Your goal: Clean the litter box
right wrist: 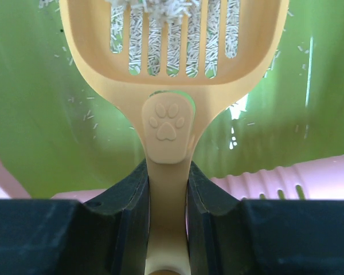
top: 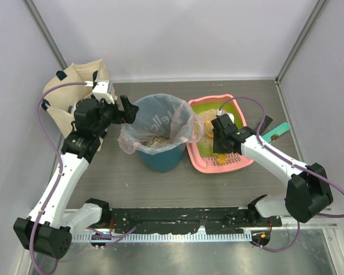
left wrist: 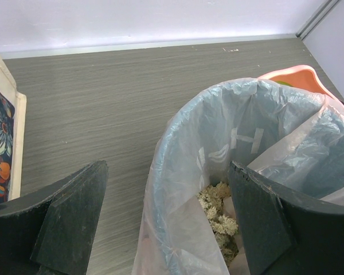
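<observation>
The pink litter box with its lime-green floor lies right of the teal bin. My right gripper is shut on the handle of the orange slotted scoop, over the box; the scoop head holds beige litter. My right gripper also shows in the top view above the box. My left gripper is open, its fingers above the bin's bag-lined rim; it shows in the top view at the bin's left edge. Litter clumps lie inside the bag.
A beige fabric bag with a floral lining stands at the back left. A teal-handled tool lies right of the litter box. Grey walls close the table's back and sides.
</observation>
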